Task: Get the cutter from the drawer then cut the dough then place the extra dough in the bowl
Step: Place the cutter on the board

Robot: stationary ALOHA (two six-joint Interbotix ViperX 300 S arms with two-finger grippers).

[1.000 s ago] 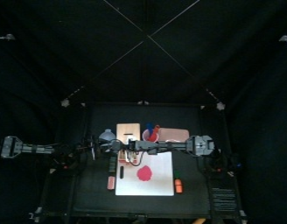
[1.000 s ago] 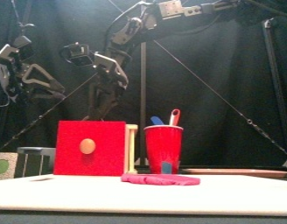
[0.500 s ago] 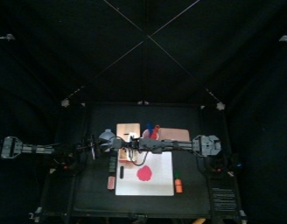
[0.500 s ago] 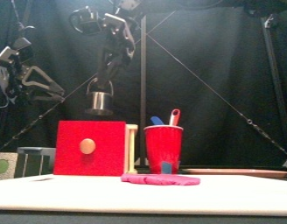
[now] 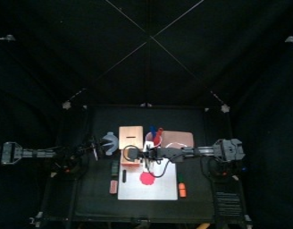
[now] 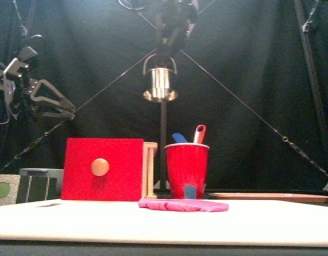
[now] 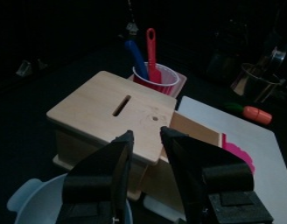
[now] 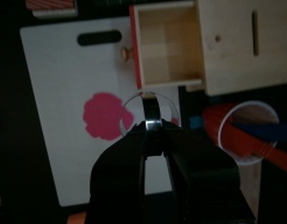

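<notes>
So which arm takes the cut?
Right. Right tool is shut on the cutter, held over the board near the dough. Left tool is open, empty, by the box.

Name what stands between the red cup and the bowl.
The pale wooden box, its red drawer front facing the camera, stands between the red cup and the blue-grey bowl. The front view shows this; the left wrist view agrees.
</notes>
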